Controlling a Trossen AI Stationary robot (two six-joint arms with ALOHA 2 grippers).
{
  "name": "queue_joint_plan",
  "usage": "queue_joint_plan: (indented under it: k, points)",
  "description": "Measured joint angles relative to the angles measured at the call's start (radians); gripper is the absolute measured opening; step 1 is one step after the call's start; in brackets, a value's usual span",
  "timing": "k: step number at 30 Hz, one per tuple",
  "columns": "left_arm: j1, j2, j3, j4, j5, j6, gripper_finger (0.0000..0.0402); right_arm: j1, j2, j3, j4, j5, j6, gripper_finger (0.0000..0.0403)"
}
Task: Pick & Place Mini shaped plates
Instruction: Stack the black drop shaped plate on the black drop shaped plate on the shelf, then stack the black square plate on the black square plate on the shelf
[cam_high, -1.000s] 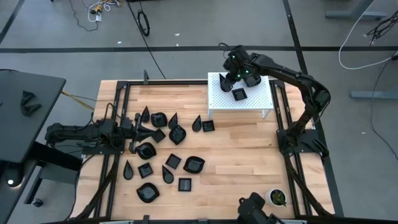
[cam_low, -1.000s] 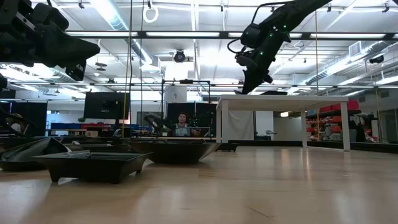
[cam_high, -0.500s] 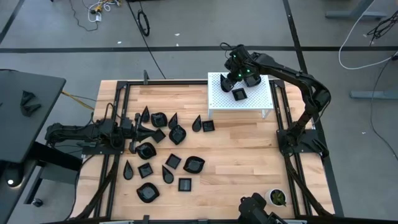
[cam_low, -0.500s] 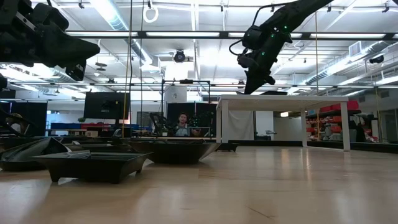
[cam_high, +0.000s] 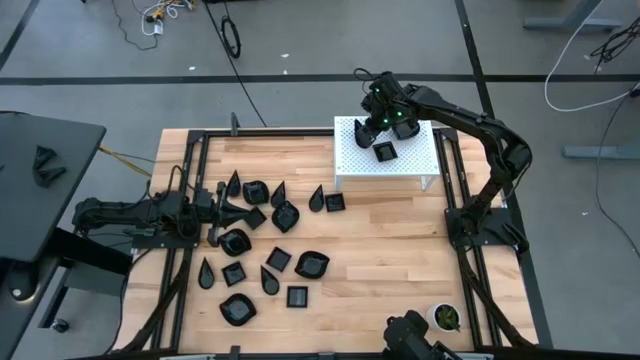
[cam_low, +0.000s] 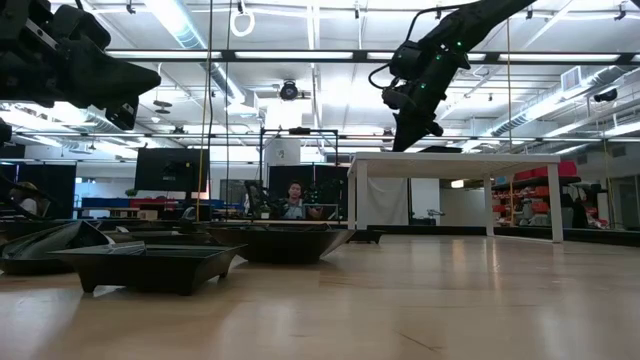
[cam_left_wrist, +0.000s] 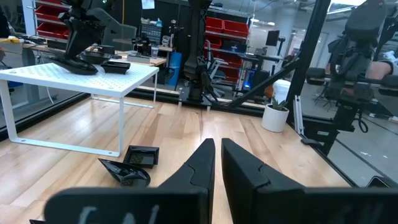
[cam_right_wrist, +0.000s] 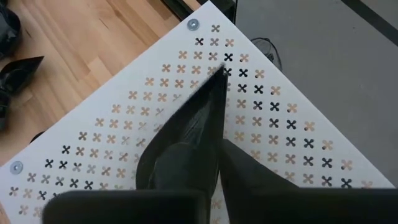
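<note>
Hovering upper centre over white perforated shelf (cam_high: 420, 160): right gripper (cam_high: 364, 131) pinching teardrop plate (cam_right_wrist: 186, 134) beside square plate (cam_high: 385, 152); left gripper (cam_left_wrist: 216, 163) nearly shut, empty.

My right gripper (cam_high: 364, 128) hangs over the shelf (cam_high: 420, 160), a teardrop plate (cam_right_wrist: 186, 134) between its fingers, a square plate (cam_high: 385, 152) beside it; loose plates (cam_high: 262, 250) lie well left on the table (cam_high: 390, 240).
</note>
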Motion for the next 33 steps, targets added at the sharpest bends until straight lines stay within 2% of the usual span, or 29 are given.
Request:
queue_joint_plan:
  k: [9,16,23,33]
  points:
    - [0.000,0.000,0.000,0.000,0.000,0.000,0.0032,0.000,-0.001,0.000,0.035,0.003,0.000,0.0100]
    - [0.000,0.000,0.000,0.000,0.000,0.000,0.0032,0.065,-0.006,0.000,0.024,0.002,-0.046,0.0115]
    - [0.000,0.000,0.000,0.000,0.002,-0.006,0.0032,0.257,-0.047,0.000,0.007,0.004,-0.111,0.0100]
    - [0.000,0.000,0.000,-0.001,0.003,-0.019,0.0032,0.622,-0.023,0.000,0.066,0.002,-0.206,0.0086]
